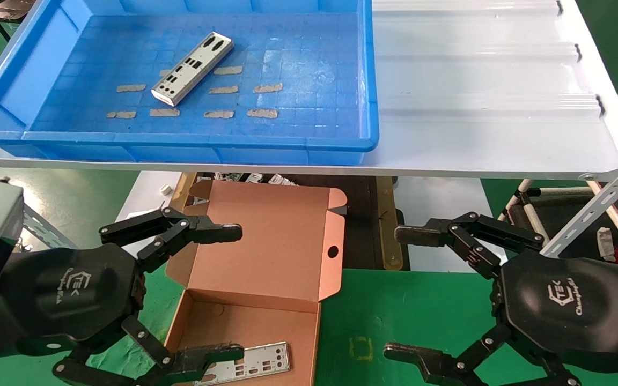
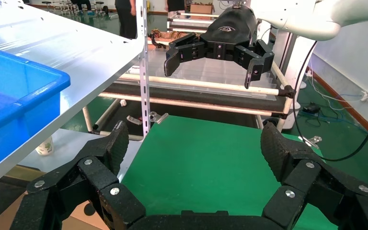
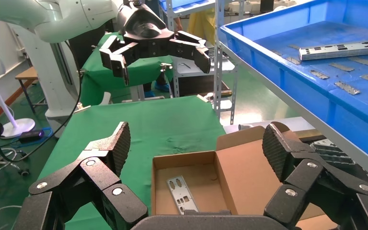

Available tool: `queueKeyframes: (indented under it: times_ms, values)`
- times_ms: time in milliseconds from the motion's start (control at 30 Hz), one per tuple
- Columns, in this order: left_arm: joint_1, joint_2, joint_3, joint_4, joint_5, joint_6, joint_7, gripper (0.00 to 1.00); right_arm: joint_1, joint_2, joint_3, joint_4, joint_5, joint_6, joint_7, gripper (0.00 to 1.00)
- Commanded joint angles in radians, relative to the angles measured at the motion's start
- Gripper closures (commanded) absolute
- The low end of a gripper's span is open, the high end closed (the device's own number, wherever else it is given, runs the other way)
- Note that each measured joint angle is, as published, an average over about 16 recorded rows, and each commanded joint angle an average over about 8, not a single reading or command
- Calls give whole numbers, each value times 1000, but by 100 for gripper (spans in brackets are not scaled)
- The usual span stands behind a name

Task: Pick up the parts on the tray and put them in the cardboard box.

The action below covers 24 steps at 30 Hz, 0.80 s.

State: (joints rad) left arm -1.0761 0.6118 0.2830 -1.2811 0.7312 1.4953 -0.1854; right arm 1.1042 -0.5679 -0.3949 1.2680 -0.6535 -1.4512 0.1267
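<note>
Both black linkage-fingered grippers are hanging low at the near edge of the head view, over the green table covering (image 1: 395,311). On the robot's left, the left gripper (image 1: 223,292) is holding its two fingers spread wide, with nothing between them; it is hovering over the flat brown corrugated cardboard box (image 1: 266,257), one fingertip showing above the raised lid and the other above the near end of the box floor. On the robot's right, the right gripper (image 1: 403,292) is likewise spread wide and gripping nothing, hovering over the green covering just beside the box.

The box is lying open on the green covering, its hinged lid standing up at the far side, with a round hole in one side flap. One thin silvery metal plate with small port-shaped cut-outs (image 1: 250,367) is lying flat on the box floor, near the left gripper's lower fingertip; the right wrist view is showing it too (image 3: 182,194).

Above and beyond the box, a large shallow blue plastic tray with a grid-patterned floor (image 1: 314,145) is sitting on the left part of a white ribbed metal shelf (image 1: 475,107). A stack of silvery plates (image 1: 193,68) is lying diagonally on the tray floor, among several short tan tape strips (image 1: 267,87) stuck to the blue surface.
</note>
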Motion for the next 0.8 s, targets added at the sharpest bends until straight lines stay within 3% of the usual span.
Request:
queueKeyframes:
  times_ms: [33,800]
  values:
    - [0,0,0,0,0,0,0,0,0,0,0,0,0,0,0,0]
    - [0,0,0,0,0,0,0,0,0,0,0,0,0,0,0,0]
